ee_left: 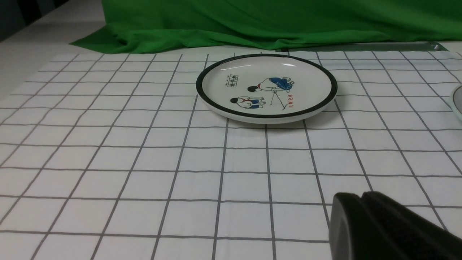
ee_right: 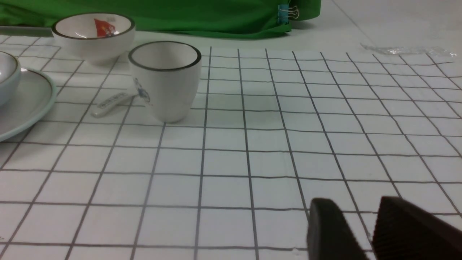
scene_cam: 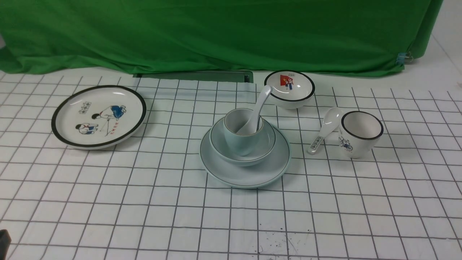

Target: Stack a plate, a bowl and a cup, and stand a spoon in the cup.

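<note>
Front view: stack complete at cloth centre. The plate [scene_cam: 245, 173] lies flat on the checked cloth [scene_cam: 144, 202]; the bowl [scene_cam: 242, 144] sits in it, the cup [scene_cam: 242, 130] stands upright in the bowl, and the spoon [scene_cam: 257, 108] stands in the cup, scoop down, handle leaning up and away over the rim. Neither claw touches any of it. A dark corner at the near left edge may be part of the left arm; cannot tell. Both claws sit nearer the camera than the stack, well apart from it.

Left wrist view: left gripper [ee_left: 361, 200] shows two black pads pressed together, nothing between them, low over bare cloth. Ahead of it, well apart, lies the cartoon plate [ee_left: 267, 86] with its thick black rim. A sliver of the plain plate's rim [ee_left: 457, 103] shows off to the claw's side, towards cloth centre.

Right wrist view: right gripper [ee_right: 361, 216] has its pads standing apart with cloth visible through the gap, pinching nothing. Ahead of it stands the black-rimmed cup [ee_right: 165, 79], the printed spoon [ee_right: 108, 104] just beside that, and the picture bowl [ee_right: 93, 36] farther off. The plain plate and bowl edge in beyond those, towards centre.
</note>
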